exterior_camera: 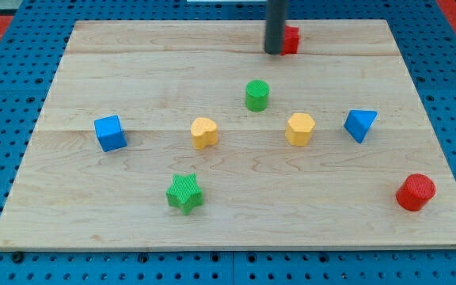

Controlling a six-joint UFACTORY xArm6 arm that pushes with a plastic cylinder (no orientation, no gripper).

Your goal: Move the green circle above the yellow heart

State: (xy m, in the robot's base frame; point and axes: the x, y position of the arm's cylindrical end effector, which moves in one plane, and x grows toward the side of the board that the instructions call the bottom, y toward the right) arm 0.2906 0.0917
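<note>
Camera view: push not yet begun.
My tip rests top centre beside a red block, touching nothing else; green circle sits upper right of yellow heart, needing a leftward shove.

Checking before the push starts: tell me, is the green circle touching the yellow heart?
Apart. The camera view shows bare wood between the green circle and the yellow heart, which lies lower toward the view's left.
</note>
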